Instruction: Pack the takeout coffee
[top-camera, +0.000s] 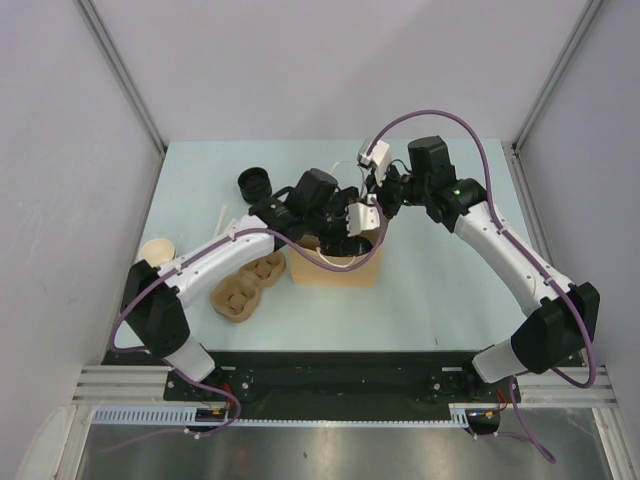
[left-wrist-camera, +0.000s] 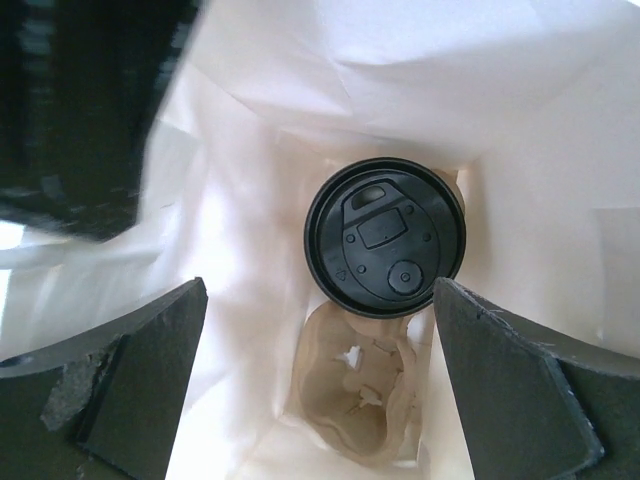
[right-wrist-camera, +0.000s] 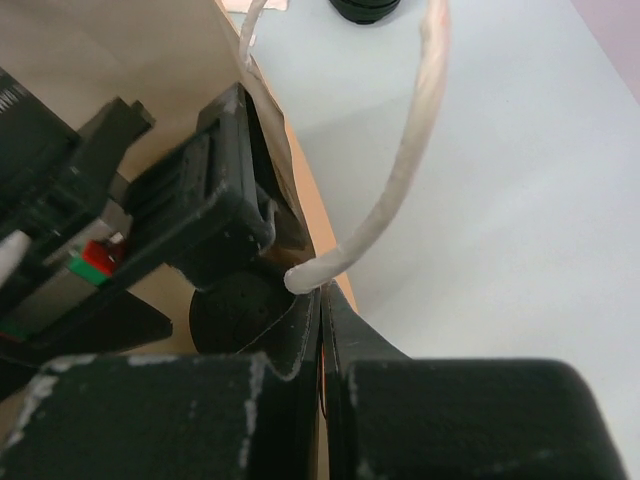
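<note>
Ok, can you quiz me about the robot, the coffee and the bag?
1. True or false: the takeout coffee is lying on the table outside the paper bag.
2. Pick one. The right gripper is: A) shut on the paper bag's rim, B) wide open in the air, C) shut on the takeout coffee.
3. Fill the gap: the left gripper, hanging above the coffee's black lid, is ____ (open or shut).

Key: 1 false, because the coffee is inside the bag. 2 A. 3 open.
</note>
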